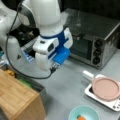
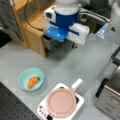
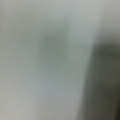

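Blue-and-white gripper (image 1: 53,66) assembly on the Panda arm, hanging above the grey table (image 1: 67,85); in a front view (image 2: 65,30) its body hides the fingers, so whether they stand wide or narrow cannot be told. It holds nothing visible. The wrist view shows only pale blurred surface with a dark band at its right, probably tabletop and shadow.

Landmark: wooden cabinet (image 1: 17,100), in both front views (image 2: 32,32).
- Gripper: just beside the cabinet, over bare table, next to the cabinet's open metal compartment (image 2: 50,42).
- Black cable (image 1: 10,57): loops from the arm down toward the cabinet's edge.
- Toaster oven (image 1: 95,37): well apart from the cabinet, at a front view's right, three knobs on its face; its dark corner shows elsewhere (image 2: 110,97).
- Pink pan (image 2: 61,102) with white handle, resting on a white cooker base (image 2: 43,110): well apart from the cabinet, also seen (image 1: 106,88).
- Light blue bowl (image 2: 23,80): near the cabinet, on the table; contains one orange carrot (image 2: 32,82). Also seen (image 1: 75,113).
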{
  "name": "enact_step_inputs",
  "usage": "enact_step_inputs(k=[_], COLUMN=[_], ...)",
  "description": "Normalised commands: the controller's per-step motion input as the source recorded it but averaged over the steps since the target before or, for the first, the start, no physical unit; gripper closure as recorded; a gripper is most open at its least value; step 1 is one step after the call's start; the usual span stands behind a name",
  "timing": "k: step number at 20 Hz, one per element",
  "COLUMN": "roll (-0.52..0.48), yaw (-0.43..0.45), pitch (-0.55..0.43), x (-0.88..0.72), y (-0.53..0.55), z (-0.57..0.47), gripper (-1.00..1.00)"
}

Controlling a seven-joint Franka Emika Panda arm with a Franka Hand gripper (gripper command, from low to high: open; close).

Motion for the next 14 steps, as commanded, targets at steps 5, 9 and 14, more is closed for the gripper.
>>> enact_step_inputs(k=[5,9,14], roll=[-0.041,-0.037,0.008], yaw=[-0.016,-0.032,-0.042], pitch=[0.173,0.191,0.187], x=[0.70,0.68,0.63], y=[-0.26,-0.28,-0.20], z=[0.09,0.08,0.00], gripper=[-1.00,-1.00,-1.00])
